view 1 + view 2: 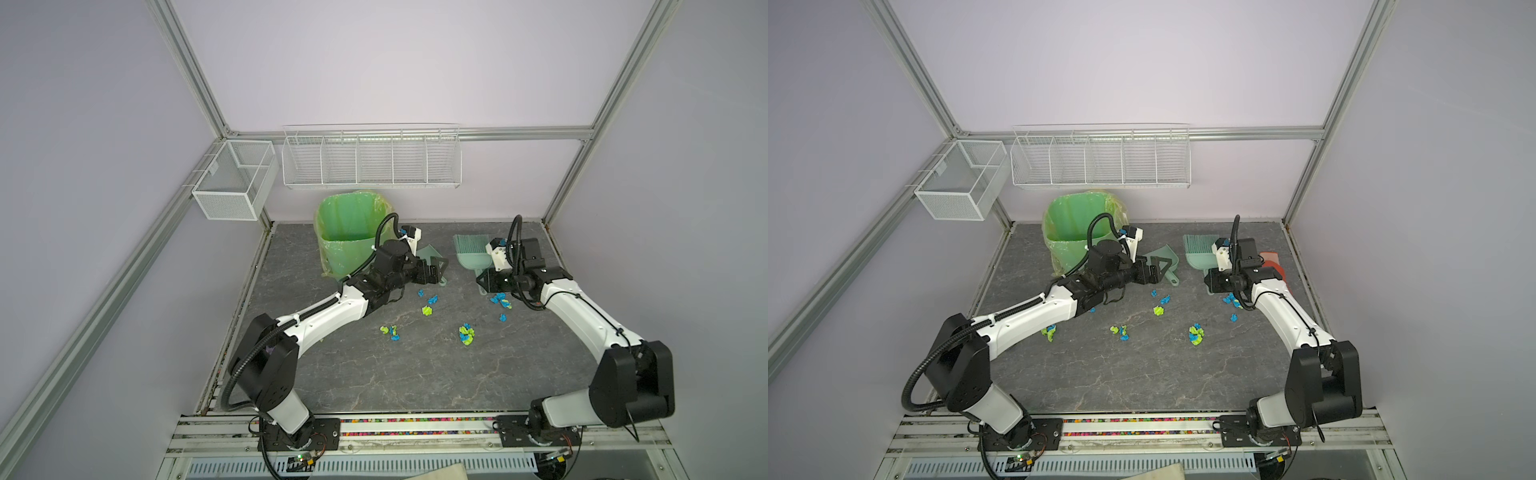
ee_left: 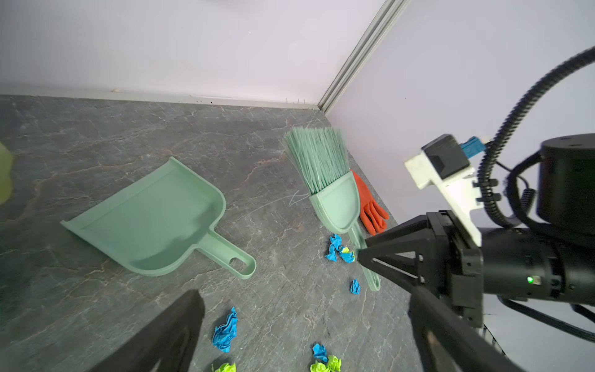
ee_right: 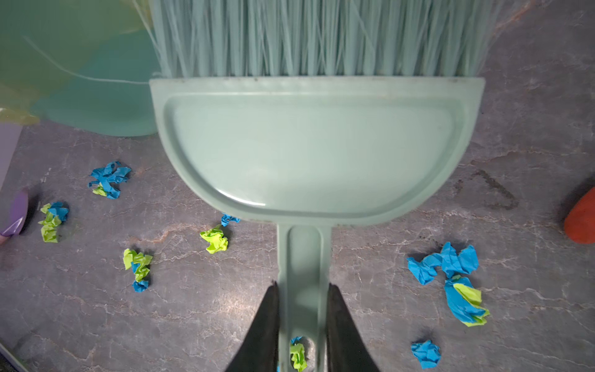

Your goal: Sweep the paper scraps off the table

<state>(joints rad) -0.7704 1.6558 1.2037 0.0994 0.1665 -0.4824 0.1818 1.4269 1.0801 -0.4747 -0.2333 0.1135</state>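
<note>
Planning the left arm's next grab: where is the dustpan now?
The dustpan lies flat on the table, near the back centre in both top views, between the green bin and the brush, its handle toward the open left gripper.

No writing, label, brand, number or sign can be read in any view; even the surface seen closest, the pale green plastic back of the brush in the right wrist view, carries no legible mark.
</note>
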